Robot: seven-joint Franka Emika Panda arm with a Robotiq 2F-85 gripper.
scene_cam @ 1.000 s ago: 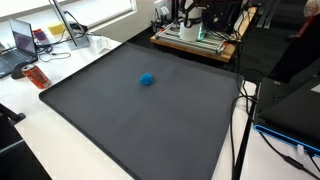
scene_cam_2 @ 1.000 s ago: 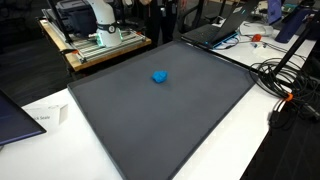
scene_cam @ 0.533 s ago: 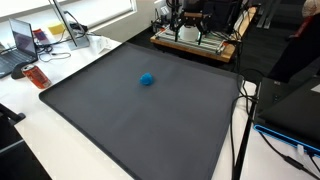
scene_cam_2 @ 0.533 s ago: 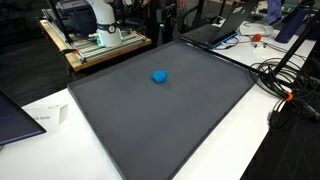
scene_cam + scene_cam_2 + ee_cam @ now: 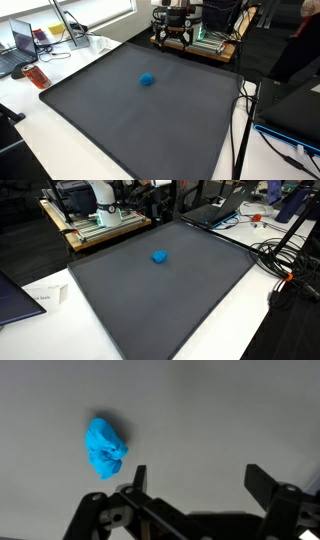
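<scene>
A white table (image 5: 60,130) carries a dark grey mat (image 5: 150,120) that fills most of both exterior views. The gripper (image 5: 172,38) hangs near the mat's far edge, its 2 fingers (image 5: 138,478) spread wide with nothing between them. A small blue crumpled lump (image 5: 147,79) lies on the mat toward its far half, well apart from the gripper. In the wrist view it sits left of the fingers, outside their gap, touching neither.
</scene>
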